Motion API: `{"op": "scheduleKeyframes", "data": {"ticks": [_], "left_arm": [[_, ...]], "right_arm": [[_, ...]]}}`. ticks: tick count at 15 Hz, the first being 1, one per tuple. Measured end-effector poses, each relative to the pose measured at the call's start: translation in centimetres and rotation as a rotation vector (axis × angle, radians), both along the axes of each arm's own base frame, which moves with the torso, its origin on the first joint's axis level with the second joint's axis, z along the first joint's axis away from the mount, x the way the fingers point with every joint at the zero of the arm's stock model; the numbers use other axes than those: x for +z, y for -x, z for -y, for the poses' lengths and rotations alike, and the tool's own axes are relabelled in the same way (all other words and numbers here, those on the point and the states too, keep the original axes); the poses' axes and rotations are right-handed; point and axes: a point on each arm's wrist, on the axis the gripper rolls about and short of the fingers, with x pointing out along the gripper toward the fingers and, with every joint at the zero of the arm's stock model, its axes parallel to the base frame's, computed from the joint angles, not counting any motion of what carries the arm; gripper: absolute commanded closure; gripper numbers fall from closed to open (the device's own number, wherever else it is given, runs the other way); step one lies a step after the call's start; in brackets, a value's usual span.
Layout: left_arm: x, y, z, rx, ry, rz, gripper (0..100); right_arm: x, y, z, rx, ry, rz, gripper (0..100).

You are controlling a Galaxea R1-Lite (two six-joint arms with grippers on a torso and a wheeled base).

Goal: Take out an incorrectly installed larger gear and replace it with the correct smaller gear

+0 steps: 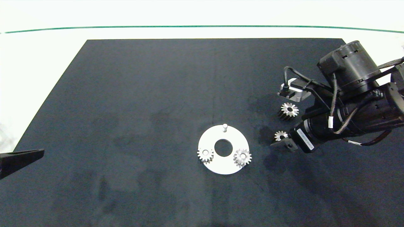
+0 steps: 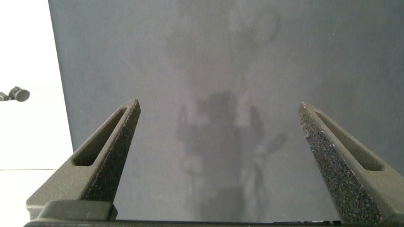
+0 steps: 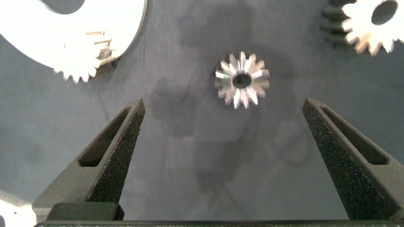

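Right gripper (image 3: 224, 148) gapes wide, empty, over small short fine-toothed silver gear (image 3: 242, 80), right of white round plate (image 1: 212, 136). Left gripper (image 2: 218, 148) equally agape.

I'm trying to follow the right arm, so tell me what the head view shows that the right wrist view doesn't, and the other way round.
Only the head view shows the whole white round plate, its bare upright peg, two small silver gears mounted on it, and the left gripper parked at the mat's left edge. Only the right wrist view shows the right gripper open, its fingers straddling bare black mat below the loose small silver gear. Both show that gear, the tall deep-toothed silver gear off the plate, and part of the plate.
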Motion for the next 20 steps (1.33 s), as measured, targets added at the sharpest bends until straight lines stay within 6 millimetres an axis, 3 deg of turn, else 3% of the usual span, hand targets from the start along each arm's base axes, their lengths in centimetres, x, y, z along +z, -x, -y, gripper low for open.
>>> {"op": "scheduleKeyframes", "data": {"ticks": [8,15,20], "left_arm": [[0.0,0.0,-0.1,0.014,0.0,-0.001,0],[0.0,0.0,-0.1,0.015,0.0,-0.001,0],[0.0,0.0,-0.1,0.016,0.0,-0.001,0]], "right_arm": [[-2.3,-2.3,-1.1,-0.03,0.041,-0.014,0],[-3.4,-3.2,-0.8,-0.052,0.051,-0.033,0],[-3.6,-3.6,-0.2,-0.074,0.049,-0.028,10]]}}
